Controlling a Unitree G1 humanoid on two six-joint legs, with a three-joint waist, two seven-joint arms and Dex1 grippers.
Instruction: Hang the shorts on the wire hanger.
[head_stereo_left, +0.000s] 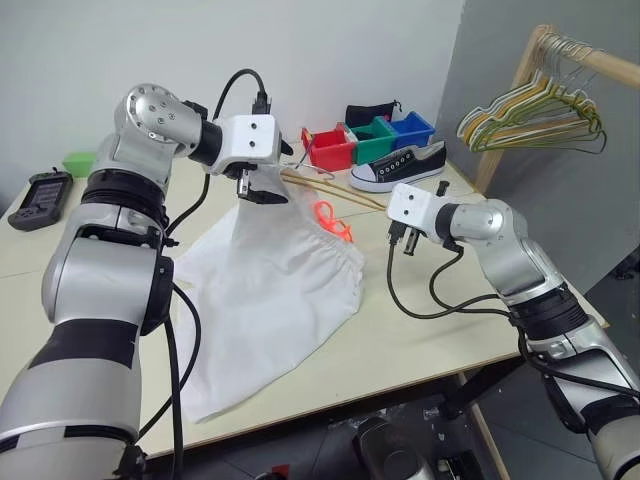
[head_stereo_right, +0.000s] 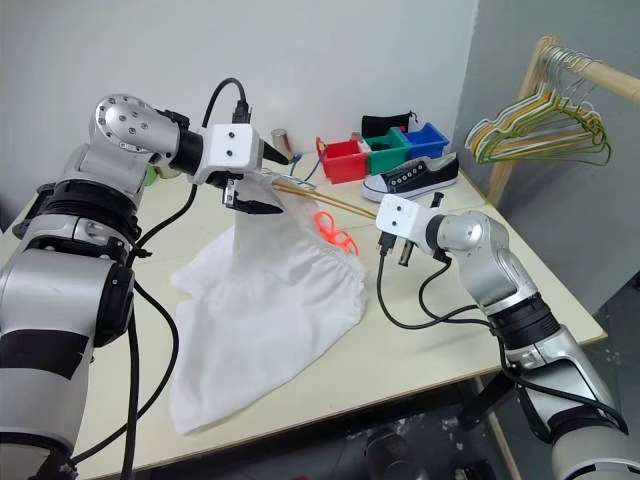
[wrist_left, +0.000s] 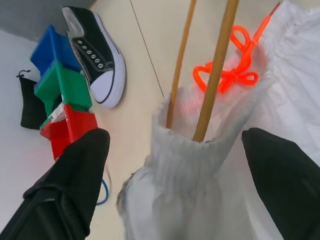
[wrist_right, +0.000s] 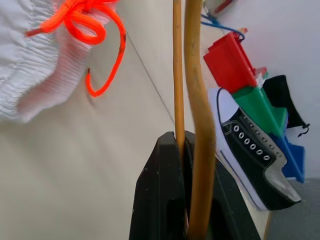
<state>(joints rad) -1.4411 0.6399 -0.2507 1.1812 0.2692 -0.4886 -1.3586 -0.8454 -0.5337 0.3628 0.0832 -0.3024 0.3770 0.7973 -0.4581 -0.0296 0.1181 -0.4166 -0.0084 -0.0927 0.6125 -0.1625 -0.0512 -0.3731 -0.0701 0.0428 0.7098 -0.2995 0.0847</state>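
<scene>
White shorts (head_stereo_left: 265, 290) draped on surface (head_stereo_left: 420, 340), waistband end lifted, threaded over wire hanger (wrist_left: 212, 80) rods. Right gripper (wrist_right: 182, 165) jaws clenched on wire hanger. Left gripper (wrist_left: 175, 165) jaws released, either side of raised waistband. Behind: black sneaker (head_stereo_left: 398, 166), coloured bins (head_stereo_left: 370, 140).

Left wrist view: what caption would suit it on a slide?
Open left hand hovers at the white shorts, whose waistband is threaded onto the wire hanger.
</scene>
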